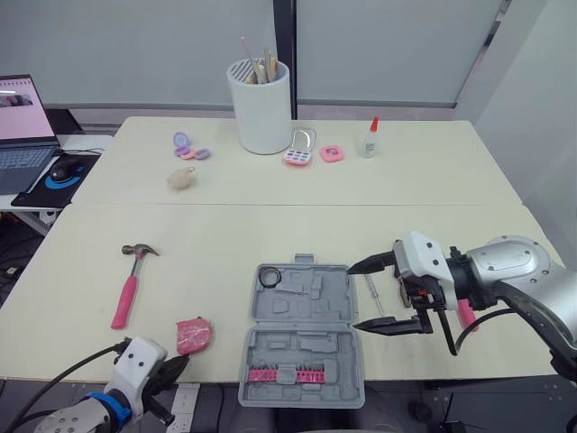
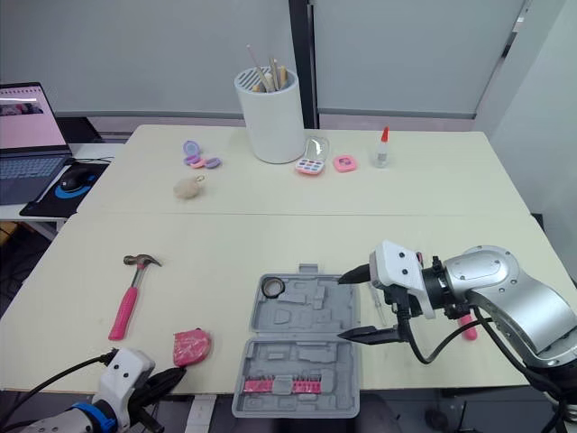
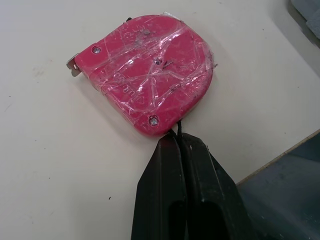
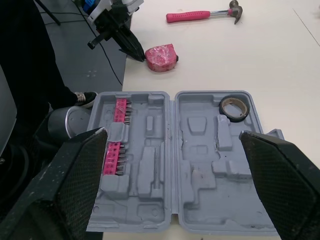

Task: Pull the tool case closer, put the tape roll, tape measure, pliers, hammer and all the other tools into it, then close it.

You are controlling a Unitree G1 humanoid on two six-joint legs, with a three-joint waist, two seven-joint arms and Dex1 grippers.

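Left tool (image 3: 176,142) pinched closed on the cord of the tape measure (image 3: 147,75) near the bench (image 1: 270,230) front edge, right tool (image 1: 371,295) spread wide beside the open case (image 1: 302,347); I'd part left, then straddle its body.

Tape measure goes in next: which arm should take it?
Left. The left gripper sits right beside the pink tape measure, jaws shut, so they must open first. The right gripper hangs open at the opposite edge of the tool case, which lies between it and the tape measure.
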